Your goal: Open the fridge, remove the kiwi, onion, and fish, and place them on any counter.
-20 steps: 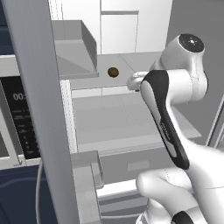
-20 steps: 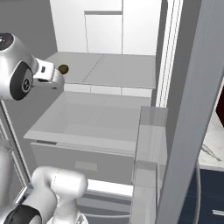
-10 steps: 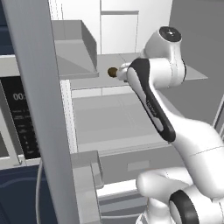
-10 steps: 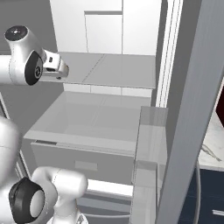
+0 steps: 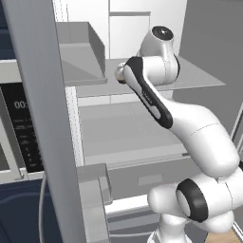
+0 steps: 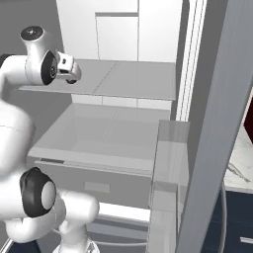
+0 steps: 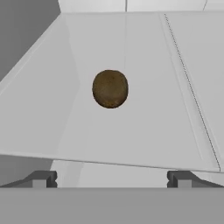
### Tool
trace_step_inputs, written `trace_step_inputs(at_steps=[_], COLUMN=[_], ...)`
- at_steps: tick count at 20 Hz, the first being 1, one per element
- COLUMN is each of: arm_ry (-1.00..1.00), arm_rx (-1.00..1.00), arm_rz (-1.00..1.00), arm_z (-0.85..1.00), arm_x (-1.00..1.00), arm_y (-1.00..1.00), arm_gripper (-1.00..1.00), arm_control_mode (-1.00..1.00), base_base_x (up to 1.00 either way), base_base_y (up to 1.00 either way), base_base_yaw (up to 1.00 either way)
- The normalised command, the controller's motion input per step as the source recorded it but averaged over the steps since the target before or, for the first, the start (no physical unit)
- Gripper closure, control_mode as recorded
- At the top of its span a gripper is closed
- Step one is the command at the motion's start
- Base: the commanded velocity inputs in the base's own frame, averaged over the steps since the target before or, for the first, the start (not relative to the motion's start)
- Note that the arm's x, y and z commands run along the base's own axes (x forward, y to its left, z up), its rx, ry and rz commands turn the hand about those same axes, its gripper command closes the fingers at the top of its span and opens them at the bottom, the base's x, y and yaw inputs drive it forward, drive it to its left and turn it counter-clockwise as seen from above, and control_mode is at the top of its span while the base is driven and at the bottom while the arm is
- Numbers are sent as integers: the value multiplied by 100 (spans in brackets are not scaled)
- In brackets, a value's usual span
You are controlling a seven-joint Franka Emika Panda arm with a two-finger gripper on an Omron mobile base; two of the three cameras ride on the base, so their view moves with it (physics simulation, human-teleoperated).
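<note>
The pincer [image 7: 111, 179] stands wide open, holding nothing; its two dark fingertips [image 7: 41, 178] sit far apart at the bottom of the hand view and touch nothing. Ahead of them, apart from both tips, the kiwi [image 7: 110, 89] rests on a grey fridge shelf [image 7: 144, 118], roughly centred betw. the tips' line, well inside the shelf's front edge. The hand view gives the kiwi as a plain olive-brown ball w/ the white back wall [image 7: 131, 5] beyond it, and a thin seam running back along the shelf on the right. In the right base view the wrist end of the arm [image 6: 42, 69] hangs at the shelf's front left corner w/ a small dark bit at its tip, pincer or kiwi can't be told there; that view also gives the open fridge [image 6: 123, 113] interior, the lower drawer [image 6: 94, 163], the right door's bin [image 6: 168, 163] and, at far right, a strip of marble desk [image 6: 239, 163] w/ a slender fish [image 6: 236, 172] lying on it. The left base view has the arm's wrist and forearm in front of the shelf, the left door's edge [image 5: 45, 118] w/ its bin [image 5: 80, 52], and a dark microwave panel [image 5: 19, 128] beyond the door.
</note>
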Motion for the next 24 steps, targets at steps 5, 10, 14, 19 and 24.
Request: trace_step_inputs(at_steps=[5, 10, 14, 19, 24], arm_ry=[1, 0, 3, 5, 6], arm_rx=[0, 0, 0, 0, 0], arm_rz=[0, 0, 0, 0, 0], arm_z=[-21, -24, -14, -7, -12], arm_x=[65, 41, 48, 55, 32], arm_y=[9, 19, 3, 0, 6], arm_gripper=[-100, -100, -100, -100, -100], arm_control_mode=[-100, -100, -100, -100, -100], base_base_x=[0, 0, 0, 0, 0], base_base_y=[0, 0, 0, 0, 0], base_base_yaw=[0, 0, 0, 0, 0])
